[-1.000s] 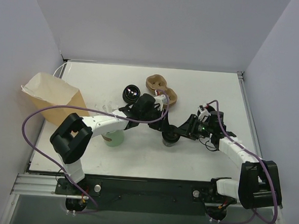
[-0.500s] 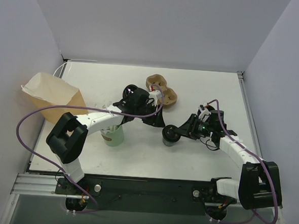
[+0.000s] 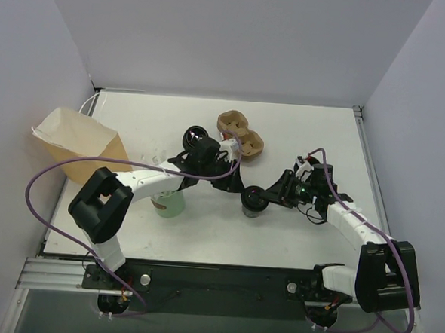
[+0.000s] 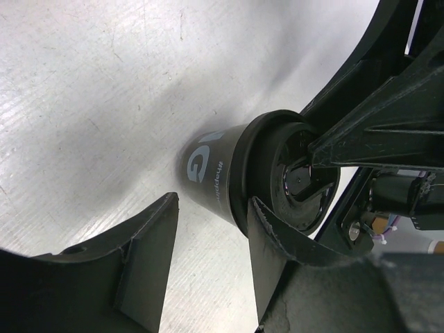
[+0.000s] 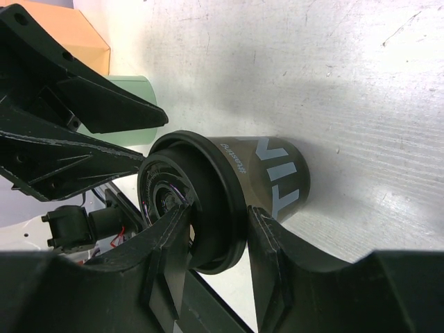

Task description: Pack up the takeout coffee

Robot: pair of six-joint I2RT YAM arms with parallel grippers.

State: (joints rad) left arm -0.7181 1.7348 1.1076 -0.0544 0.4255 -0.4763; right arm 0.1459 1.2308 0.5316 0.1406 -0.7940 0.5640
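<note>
The right jaws pinch the lidded coffee cup point(image 3: 252, 201) near the tabletop's middle, the left jaws spread just beside it: seemingly a handover, so the left jaws must close on its body before carrying it to the paper bag point(image 3: 76, 144) at the left edge.

Left tool point(image 4: 211, 208) just beside takeout coffee point(image 4: 215, 166)

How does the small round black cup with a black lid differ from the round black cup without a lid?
The small round black lidded cup is closed on top; the open black cup shows a shiny inside. The right pincer grips the lidded cup's rim; nothing holds the open cup, which the left arm partly hides. Both are round, black and upright on the white table.
</note>
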